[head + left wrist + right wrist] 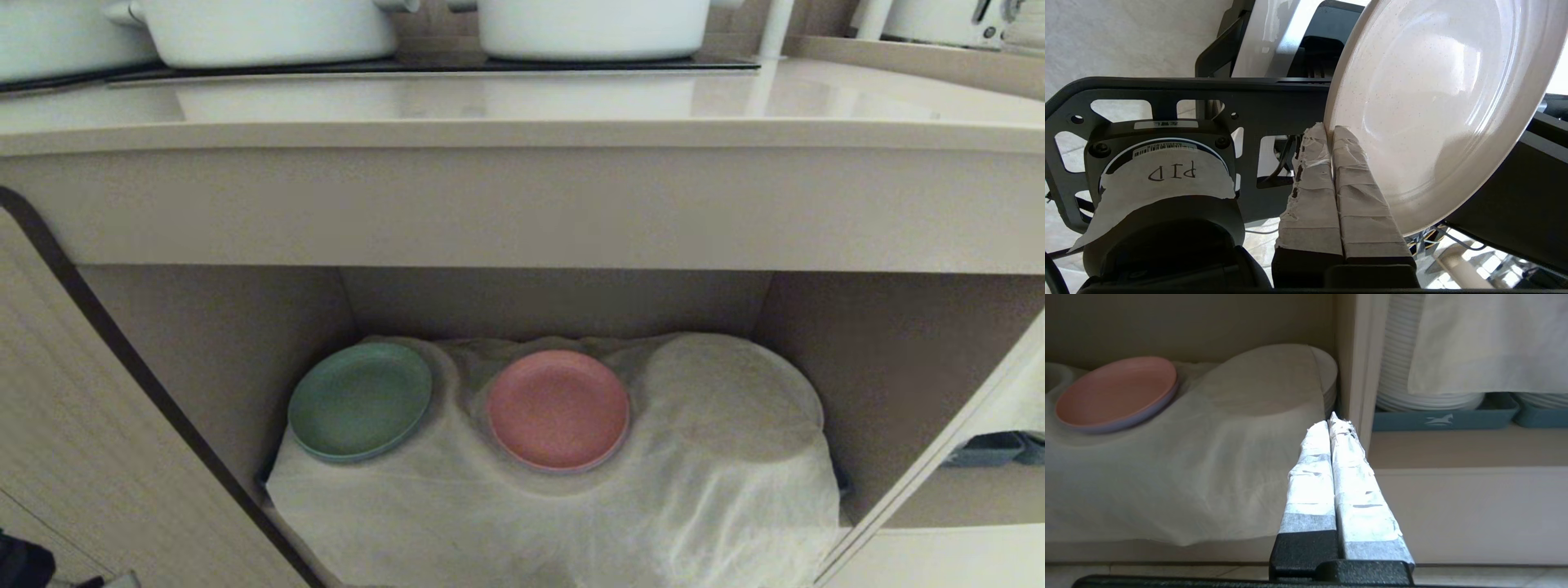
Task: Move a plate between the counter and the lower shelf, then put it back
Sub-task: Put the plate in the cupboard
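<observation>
In the left wrist view my left gripper (1329,130) is shut on the rim of the cream plate (1433,94), which stands on edge, its hollow face toward the camera, beside the robot's own dark frame. That gripper and the plate lie outside the head view. The head view shows the beige counter (522,106) above and the lower shelf (229,343) open below it. My right gripper (1333,420) is shut and empty, parked low in front of the cabinet divider.
On the white cloth (571,506) in the shelf lie a green plate (359,400) and a pink plate (558,410), with a covered round stack (735,392) at the right. White pots (261,28) stand on the hob. Cabinet door (90,425) is open at left; blue trays (1437,418) in the right compartment.
</observation>
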Controlling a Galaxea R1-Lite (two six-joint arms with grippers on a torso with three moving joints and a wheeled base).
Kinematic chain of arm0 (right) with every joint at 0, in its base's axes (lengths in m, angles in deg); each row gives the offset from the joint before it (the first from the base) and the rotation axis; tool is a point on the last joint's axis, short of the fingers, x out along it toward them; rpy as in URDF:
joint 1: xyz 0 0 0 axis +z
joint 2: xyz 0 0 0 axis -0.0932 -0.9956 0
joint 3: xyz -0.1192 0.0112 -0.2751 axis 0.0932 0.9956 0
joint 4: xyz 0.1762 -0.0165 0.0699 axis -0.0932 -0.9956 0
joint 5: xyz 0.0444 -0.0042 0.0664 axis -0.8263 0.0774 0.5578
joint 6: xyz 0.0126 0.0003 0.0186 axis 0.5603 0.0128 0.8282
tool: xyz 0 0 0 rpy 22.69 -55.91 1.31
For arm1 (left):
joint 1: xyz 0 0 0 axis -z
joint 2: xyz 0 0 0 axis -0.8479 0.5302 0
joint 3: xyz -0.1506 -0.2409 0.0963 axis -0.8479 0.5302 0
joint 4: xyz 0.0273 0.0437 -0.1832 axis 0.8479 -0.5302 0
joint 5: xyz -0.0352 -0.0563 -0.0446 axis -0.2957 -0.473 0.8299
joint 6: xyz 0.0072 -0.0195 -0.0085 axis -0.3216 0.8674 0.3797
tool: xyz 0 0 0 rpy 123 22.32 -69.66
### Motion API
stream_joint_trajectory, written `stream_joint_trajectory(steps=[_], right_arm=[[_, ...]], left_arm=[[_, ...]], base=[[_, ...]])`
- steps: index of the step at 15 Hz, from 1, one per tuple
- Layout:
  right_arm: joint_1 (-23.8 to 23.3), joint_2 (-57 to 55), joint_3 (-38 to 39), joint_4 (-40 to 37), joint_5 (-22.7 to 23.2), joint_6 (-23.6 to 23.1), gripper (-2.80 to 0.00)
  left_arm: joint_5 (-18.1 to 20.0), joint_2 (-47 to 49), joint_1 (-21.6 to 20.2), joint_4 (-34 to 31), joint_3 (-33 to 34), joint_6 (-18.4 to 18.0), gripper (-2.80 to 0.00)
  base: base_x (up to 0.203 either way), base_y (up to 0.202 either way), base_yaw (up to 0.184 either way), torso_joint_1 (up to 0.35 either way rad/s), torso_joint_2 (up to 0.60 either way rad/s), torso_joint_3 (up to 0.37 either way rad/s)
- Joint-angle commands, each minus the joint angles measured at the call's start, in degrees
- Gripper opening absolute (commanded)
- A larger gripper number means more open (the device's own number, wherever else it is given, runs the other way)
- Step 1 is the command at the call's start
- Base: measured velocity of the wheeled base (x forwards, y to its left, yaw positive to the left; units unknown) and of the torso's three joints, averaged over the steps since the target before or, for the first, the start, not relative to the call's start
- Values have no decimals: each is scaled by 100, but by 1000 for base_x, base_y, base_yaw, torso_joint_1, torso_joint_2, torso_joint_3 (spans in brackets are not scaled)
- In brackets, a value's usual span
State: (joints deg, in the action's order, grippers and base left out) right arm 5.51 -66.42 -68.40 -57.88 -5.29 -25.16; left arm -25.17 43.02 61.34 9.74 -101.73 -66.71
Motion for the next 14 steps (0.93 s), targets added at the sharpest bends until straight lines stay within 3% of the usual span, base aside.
stream_joint_trajectory(steps=[1, 14], right_arm=[[2, -7, 1, 6, -2, 3, -280], [2, -7, 1, 6, -2, 3, -280]], left_arm=[[13, 5, -1, -21, 14, 11, -280], [13, -30, 7, -15, 72, 2, -280]], base=[[0, 0, 0, 0, 0, 0], [0, -185, -1, 1, 2, 1]])
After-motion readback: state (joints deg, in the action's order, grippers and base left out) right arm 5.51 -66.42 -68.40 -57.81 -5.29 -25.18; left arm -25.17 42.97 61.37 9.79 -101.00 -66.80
